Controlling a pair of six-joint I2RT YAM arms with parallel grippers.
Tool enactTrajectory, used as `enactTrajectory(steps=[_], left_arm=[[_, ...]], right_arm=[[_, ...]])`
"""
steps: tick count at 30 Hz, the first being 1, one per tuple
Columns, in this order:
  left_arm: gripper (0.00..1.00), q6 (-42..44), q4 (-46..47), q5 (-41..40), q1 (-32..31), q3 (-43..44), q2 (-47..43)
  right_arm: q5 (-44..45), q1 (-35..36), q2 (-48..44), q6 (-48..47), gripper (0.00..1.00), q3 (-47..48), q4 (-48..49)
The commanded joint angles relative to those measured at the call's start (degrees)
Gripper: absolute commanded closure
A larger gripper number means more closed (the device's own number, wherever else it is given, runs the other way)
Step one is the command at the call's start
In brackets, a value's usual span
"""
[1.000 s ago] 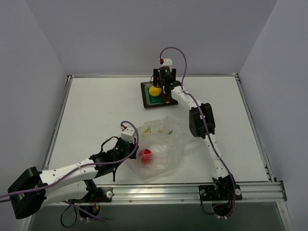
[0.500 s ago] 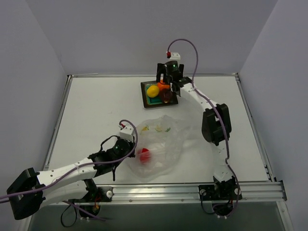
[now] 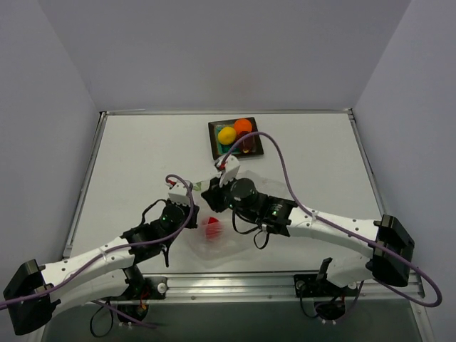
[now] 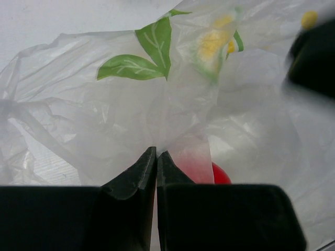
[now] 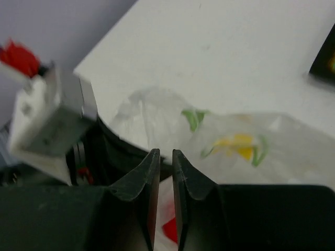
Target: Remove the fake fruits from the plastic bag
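Plastic film of the bag [image 4: 131,110] is clamped in the left claw [image 4: 156,151]. The two fingers are pressed together on a gathered fold at the near side of the bag, and the film fans upward from that pinch point.

The bag is transparent and crinkled, printed with green leaves and yellow marks. It lies on the white table [image 3: 142,157] near the front edge, between the two arms and apart from the tray [image 3: 211,140].

One red fruit [image 4: 220,175] sits inside the bag, just beyond the left claw and to its right, and shows through the film.

The right claw [image 5: 162,151] is positioned over the far side of the bag, close to the left claw. Its fingers are narrow, with only a thin slit between them. Whether any film is caught in that slit cannot be determined.

The tray stands at the far side of the table. It holds the yellow fruit [image 3: 226,135], the orange fruit [image 3: 244,125] and the maroon fruit [image 3: 246,145], grouped close together.
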Motion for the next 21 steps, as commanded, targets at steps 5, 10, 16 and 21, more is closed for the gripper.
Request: enactTrajectory(steps=[5, 10, 16, 21], left_arm=[[0.98, -3.95, 0.93, -2.86, 0.39, -1.48, -2.89], [0.98, -4.04, -0.38, -3.92, 0.39, -1.66, -4.99], [0.98, -3.95, -0.39, -4.54, 0.39, -2.19, -6.05], [0.98, -3.51, -0.39, -4.54, 0.39, -2.36, -6.23]], right_arm=[[8.14, 5.57, 1.33, 6.17, 0.87, -7.69, -2.95], [11.40, 6.28, 5.03, 8.10, 0.79, -5.94, -5.94], [8.68, 6.89, 11.62, 10.21, 0.41, -3.39, -7.61], [7.46, 7.77, 15.66, 10.82, 0.27, -1.29, -7.44]])
